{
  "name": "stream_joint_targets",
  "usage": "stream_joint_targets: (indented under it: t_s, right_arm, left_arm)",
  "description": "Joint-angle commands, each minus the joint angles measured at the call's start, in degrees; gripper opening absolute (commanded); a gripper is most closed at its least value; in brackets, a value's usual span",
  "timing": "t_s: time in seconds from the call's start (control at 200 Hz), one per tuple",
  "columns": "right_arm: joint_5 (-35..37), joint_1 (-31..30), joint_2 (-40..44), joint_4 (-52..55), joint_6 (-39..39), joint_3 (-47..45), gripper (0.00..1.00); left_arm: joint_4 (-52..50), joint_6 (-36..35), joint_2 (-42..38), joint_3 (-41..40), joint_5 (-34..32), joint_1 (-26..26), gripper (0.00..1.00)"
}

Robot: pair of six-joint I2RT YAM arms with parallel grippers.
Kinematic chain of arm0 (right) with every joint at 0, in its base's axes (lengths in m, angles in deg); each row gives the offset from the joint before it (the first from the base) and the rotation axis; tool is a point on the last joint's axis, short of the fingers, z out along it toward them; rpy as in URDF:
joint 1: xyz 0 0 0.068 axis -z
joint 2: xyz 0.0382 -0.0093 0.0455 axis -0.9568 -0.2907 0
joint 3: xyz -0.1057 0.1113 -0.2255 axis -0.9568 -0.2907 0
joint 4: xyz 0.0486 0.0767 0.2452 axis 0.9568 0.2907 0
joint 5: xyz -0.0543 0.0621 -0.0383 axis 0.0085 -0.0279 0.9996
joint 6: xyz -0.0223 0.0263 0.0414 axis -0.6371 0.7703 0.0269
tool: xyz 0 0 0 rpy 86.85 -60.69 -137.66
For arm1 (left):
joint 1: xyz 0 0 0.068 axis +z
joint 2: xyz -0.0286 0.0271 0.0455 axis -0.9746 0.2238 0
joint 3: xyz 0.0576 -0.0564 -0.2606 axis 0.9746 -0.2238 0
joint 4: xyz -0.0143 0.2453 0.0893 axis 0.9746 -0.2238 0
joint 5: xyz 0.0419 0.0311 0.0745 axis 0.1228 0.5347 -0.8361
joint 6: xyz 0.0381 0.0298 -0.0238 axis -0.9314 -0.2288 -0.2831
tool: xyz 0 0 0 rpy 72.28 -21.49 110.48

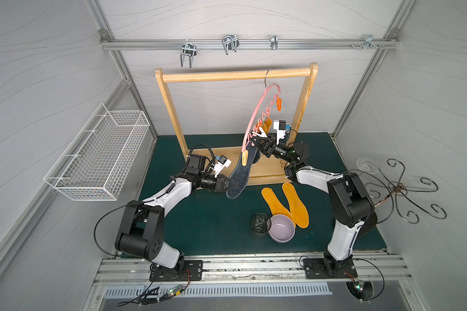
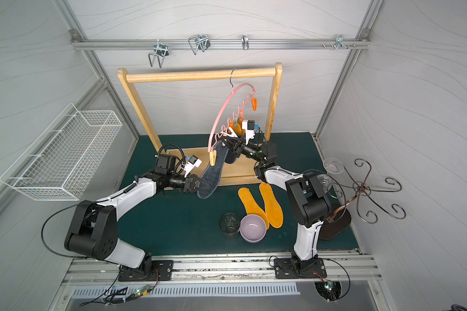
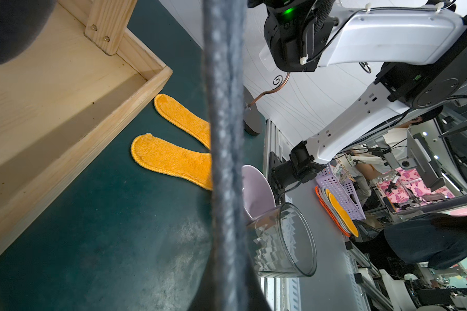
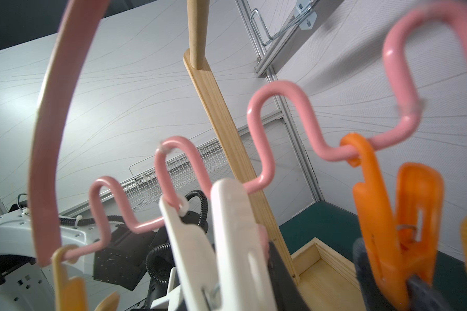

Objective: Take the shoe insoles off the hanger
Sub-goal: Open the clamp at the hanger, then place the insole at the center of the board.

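The pink hanger (image 1: 254, 115) (image 4: 278, 97) hangs tilted from the wooden rail. A dark grey insole (image 1: 240, 172) (image 3: 224, 134) dangles from its low end beside a tan clothespin (image 1: 244, 159). My left gripper (image 1: 233, 185) (image 3: 228, 301) is shut on that insole's lower part. My right gripper (image 1: 257, 140) (image 4: 227, 296) is up at the wavy bar, closed on the white clothespin (image 4: 232, 242) (image 1: 260, 132). A second dark insole (image 1: 257, 159) hangs behind it. Mustard insoles (image 1: 267, 125) stay clipped higher up. Two mustard insoles (image 1: 277, 206) (image 1: 295, 204) lie flat on the green mat.
The wooden rack (image 1: 237, 75) and its tray base (image 1: 267, 172) stand at the back. A lavender bowl (image 1: 282, 229) and a glass (image 1: 260, 224) sit by the loose insoles. A wire basket (image 1: 100, 159) hangs on the left wall, a curly metal stand (image 1: 399, 188) at right.
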Motion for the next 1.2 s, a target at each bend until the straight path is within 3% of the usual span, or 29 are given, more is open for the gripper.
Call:
stream_joint_targets:
  t_s: [0.0,0.15,0.43,0.955,1.065,1.195]
  right_arm:
    - [2.66,0.51,-0.67,-1.3,0.54,-1.03,0.21]
    - [2.05,0.51,-1.15,-1.37,1.71,-0.9,0.23]
    - [2.84,0.71,-0.64,-1.3,0.89,-3.83,0.45]
    - [3.23,0.11,2.73,-1.21,-0.63,-14.57,0.52]
    - [2.94,-0.32,3.96,-0.88,-0.7,-17.11,0.67]
    - [4.86,-1.28,4.88,-0.77,-0.14,-20.36,0.69]
  left_arm:
    - [4.28,-0.43,1.47,-2.18,-1.44,-0.15,0.0]
    - [18.73,9.34,4.37,-7.97,-3.47,-0.28,0.0]
    - [14.87,6.71,3.22,-6.37,-4.98,-0.5,0.0]
    - [15.59,7.26,2.52,-6.18,-5.17,-0.49,0.0]
    - [15.11,7.1,2.12,-5.93,-5.05,-0.5,0.0]
    - [15.53,7.34,1.79,-5.99,-4.54,-0.5,0.0]
